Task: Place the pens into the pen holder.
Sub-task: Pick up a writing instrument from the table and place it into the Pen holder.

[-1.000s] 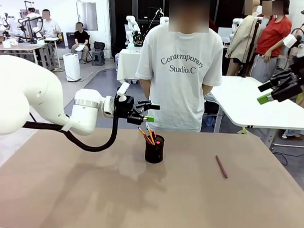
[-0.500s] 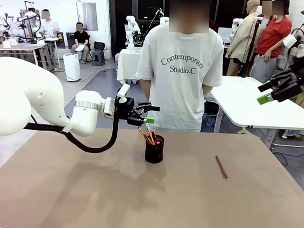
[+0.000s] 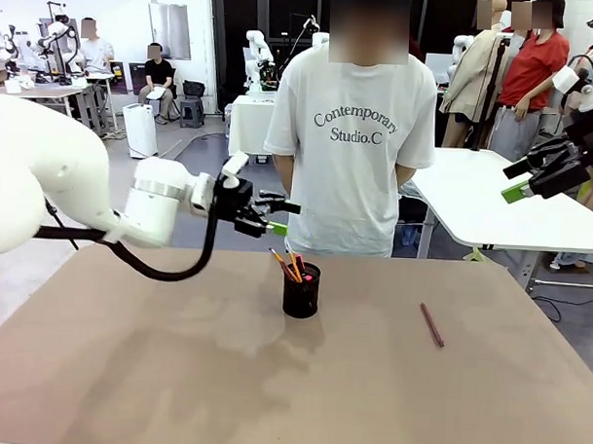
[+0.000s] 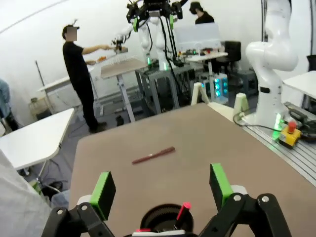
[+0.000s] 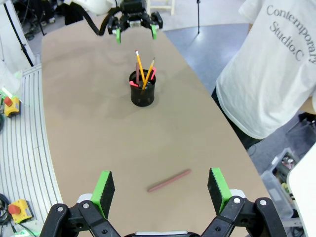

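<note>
The black mesh pen holder (image 3: 301,291) stands mid-table with several pens (image 3: 290,264) upright in it, yellow-orange ones and one with a pink end. A dark reddish-brown pen (image 3: 431,324) lies flat on the table to its right. My left gripper (image 3: 279,217) hovers open and empty up and left of the holder. Its wrist view looks past the holder's rim (image 4: 163,221) to the lying pen (image 4: 153,155). My right gripper (image 3: 518,181) hangs open, high at the right edge. Its wrist view shows the lying pen (image 5: 169,180) and the holder (image 5: 142,92) below.
A person in a white T-shirt (image 3: 350,136) stands at the table's far edge, right behind the holder. A white table (image 3: 511,205) stands off to the right. Brown tabletop (image 3: 174,374) lies bare around the holder.
My left arm has drawn back to the left and slightly up, away from the pen holder, jaws still open. The right arm and the pens have not moved.
</note>
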Motion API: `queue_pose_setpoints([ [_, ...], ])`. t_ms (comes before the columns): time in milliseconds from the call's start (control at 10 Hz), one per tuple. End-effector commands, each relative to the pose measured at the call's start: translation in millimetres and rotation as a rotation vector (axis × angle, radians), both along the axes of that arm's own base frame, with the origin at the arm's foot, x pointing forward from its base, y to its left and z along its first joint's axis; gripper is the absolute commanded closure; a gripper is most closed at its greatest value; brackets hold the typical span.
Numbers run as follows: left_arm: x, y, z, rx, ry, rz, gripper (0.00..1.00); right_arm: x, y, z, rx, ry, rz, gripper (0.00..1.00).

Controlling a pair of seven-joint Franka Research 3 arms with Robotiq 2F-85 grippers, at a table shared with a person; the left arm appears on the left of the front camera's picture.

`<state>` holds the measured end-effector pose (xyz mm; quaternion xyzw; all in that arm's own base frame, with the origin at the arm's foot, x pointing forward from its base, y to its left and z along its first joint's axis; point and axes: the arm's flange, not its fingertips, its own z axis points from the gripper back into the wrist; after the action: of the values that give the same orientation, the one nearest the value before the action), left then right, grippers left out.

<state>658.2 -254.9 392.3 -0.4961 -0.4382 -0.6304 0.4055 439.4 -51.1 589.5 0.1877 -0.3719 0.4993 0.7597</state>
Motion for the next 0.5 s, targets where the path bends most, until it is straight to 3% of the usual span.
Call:
queue_pose_setpoints([
  [0,-29,32,31,0.142,-0.038,0.053,0.00,1,1,1,0.014,-0.012,0.006,0.00],
  [200,-45,64,66,0.311,0.042,0.064,0.00,1,1,1,0.014,-0.012,0.006,0.00],
  [400,-54,97,114,0.449,0.083,0.147,0.00,1,1,1,0.014,-0.012,0.006,0.00],
])
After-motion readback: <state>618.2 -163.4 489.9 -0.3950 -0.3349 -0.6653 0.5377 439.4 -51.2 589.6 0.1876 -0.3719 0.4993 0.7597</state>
